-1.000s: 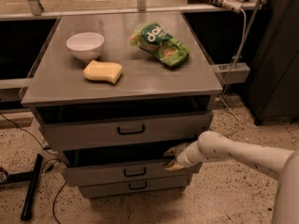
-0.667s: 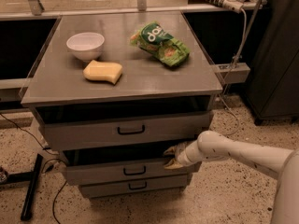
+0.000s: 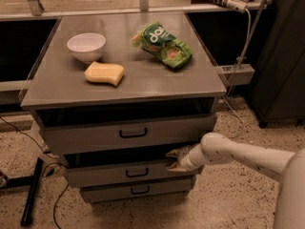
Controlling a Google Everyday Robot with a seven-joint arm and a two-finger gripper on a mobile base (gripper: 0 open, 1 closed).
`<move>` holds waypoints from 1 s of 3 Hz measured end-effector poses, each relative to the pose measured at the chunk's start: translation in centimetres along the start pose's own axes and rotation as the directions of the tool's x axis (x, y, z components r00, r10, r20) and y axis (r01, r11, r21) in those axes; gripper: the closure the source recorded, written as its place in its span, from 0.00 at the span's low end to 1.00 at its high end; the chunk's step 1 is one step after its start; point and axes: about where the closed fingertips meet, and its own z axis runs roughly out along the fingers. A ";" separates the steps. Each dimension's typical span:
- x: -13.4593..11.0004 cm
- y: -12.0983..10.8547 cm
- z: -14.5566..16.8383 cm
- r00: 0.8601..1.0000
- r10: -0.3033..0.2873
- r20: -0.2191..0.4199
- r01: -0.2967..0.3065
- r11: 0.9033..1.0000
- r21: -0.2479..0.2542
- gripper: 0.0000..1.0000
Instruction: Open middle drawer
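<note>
The middle drawer [image 3: 102, 174] is a grey front with a small black bar handle [image 3: 137, 172], between a wider front above and a narrower one below. It stands out slightly, with a dark gap over its top edge. My gripper [image 3: 172, 160] is at the right end of that top edge, to the right of the handle and touching the front. The white arm [image 3: 238, 154] reaches in from the right.
The top drawer [image 3: 95, 136] also sits slightly out; the bottom drawer [image 3: 107, 193] is below. On the cabinet top are a white bowl [image 3: 86, 46], a yellow sponge [image 3: 104, 73] and a green chip bag [image 3: 163, 46]. A black stand [image 3: 31, 194] and cables lie on the floor at left.
</note>
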 end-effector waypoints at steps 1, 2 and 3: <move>0.2 3.0 -1.3 0.999 0.013 0.045 -0.013 1.000 0.014 0.38; -2.6 10.2 -2.1 0.986 -0.010 0.165 0.006 1.000 0.028 0.61; -2.9 12.7 -2.8 0.981 -0.005 0.196 -0.001 0.999 0.034 0.84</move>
